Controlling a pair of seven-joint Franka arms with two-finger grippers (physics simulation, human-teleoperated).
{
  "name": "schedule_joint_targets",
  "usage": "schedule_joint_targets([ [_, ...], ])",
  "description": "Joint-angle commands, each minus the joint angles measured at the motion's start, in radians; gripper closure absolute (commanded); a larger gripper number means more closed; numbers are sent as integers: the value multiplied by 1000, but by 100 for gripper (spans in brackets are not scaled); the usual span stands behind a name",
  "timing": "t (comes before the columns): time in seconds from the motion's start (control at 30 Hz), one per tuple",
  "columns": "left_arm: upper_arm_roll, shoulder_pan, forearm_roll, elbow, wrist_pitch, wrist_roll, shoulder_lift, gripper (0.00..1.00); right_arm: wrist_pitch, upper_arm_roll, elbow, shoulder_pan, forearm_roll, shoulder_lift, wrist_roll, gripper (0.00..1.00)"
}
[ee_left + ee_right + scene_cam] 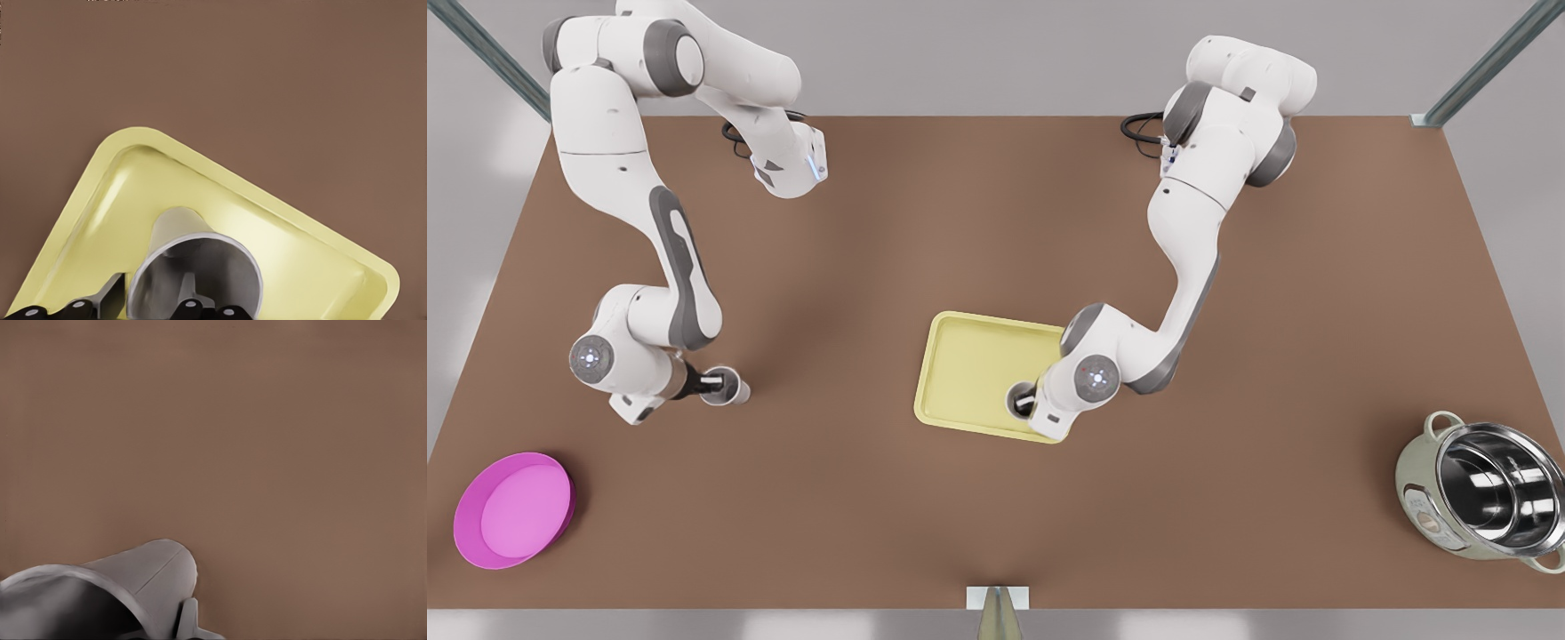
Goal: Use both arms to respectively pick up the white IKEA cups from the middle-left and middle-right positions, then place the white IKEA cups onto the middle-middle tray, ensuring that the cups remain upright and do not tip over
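The brown bench (996,498) carries everything, and the two white arms reach down onto it from its far edge. The arm on the front view's right is the left arm (1183,267), since its wrist view looks onto the tray; the arm on the front view's left is the right arm (680,258), whose wrist view looks onto bare bench. The pale yellow tray (969,364) lies near the middle of the bench, slightly turned. A steel-lined pot (1485,498) stands at the near corner on the front view's right, and a round magenta bowl (514,508) sits at the near corner on the front view's left, both well apart from the tray. The left hand (1030,402) is over the tray's near right corner, its fingers (190,307) open astride the rim of one white cup (1019,399), one inside and one outside; the cup is upright and within the tray's rim, though whether its base touches the tray floor cannot be told. The right hand (713,384) grips the other white cup (726,388) by its rim, upright over bare bench well to the front view's left of the tray; whether that cup rests on the bench cannot be told.
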Motion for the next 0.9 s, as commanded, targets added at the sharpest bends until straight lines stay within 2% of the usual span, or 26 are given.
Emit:
schedule_joint_targets([
  [0.0, -2, 8, 19, 0, 17, -329, -1, 0, -50, 47, 33, 8, -4, -16, 2, 79],
  [0.2, -25, 25, 24, -46, -5, -326, -23, 0, -46, 62, 150, 284, -1, -7, 9, 79],
  [0.3, -25, 33, 24, -50, -23, -328, -46, 0, -36, 67, 163, 373, 35, -1, 6, 79],
  [0.4, -25, 45, 34, -55, -138, -332, -101, 0, -33, 67, 173, 419, 48, 10, 4, 79],
  [0.43, -22, 54, 47, -35, -196, -328, -119, 0, -33, 67, 174, 453, 48, 15, 4, 79],
  [0.47, -17, 62, 68, 80, -339, -321, -124, 0, -10, 67, 174, 491, 46, 24, 4, 79],
  [0.5, -17, 74, 191, 148, -480, -239, -136, 0, 22, 68, 196, 528, 57, 56, 7, 79],
  [0.6, -17, 215, 243, 172, -830, 480, -268, 0, 85, 68, 239, 605, 77, 124, 6, 79],
  [0.63, -13, 235, 295, 172, -890, 729, -351, 0, 85, 68, 268, 626, 77, 153, 7, 79],
  [0.67, 99, 225, 269, -140, -711, 875, -607, 0, 85, 68, 275, 637, 77, 167, 7, 79],
  [0.7, 110, 228, 263, -195, -721, 897, -667, 0, 85, 68, 285, 643, 77, 177, 6, 79],
  [0.87, 110, 254, 192, -181, -744, 897, -656, 0, 91, 67, 300, 645, 75, 217, -10, 79],
])
